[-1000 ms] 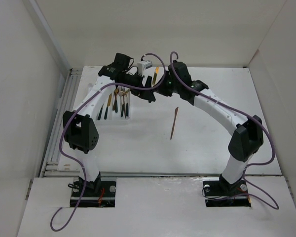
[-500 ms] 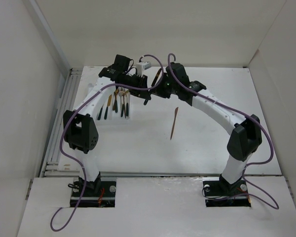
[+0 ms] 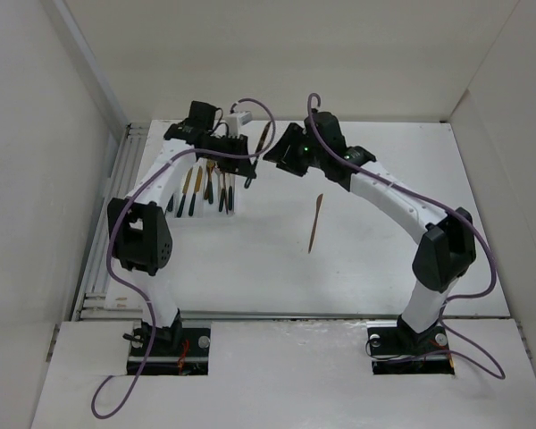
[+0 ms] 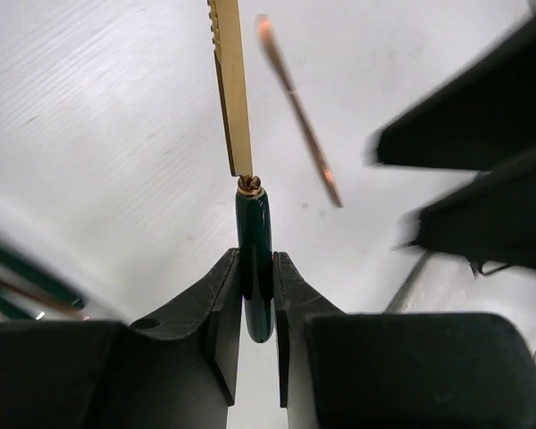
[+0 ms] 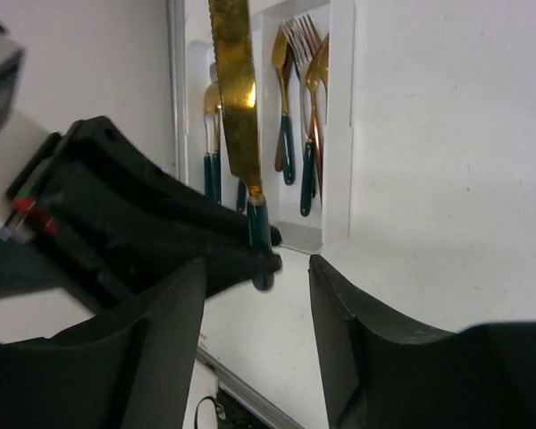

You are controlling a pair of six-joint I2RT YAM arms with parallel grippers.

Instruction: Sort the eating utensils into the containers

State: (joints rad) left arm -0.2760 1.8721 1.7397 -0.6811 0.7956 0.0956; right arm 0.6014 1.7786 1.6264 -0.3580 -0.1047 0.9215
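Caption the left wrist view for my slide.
Left gripper clamps a gold-bladed knife by its dark green handle above the table.

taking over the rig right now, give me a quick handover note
Left claw: shut on a knife, gripped by its green handle.
Right claw: open, empty, close by.
Tray: forks and other pieces already in its compartments.
Left to do: put the knife in the tray, then the loose utensil lying on the table to its right.
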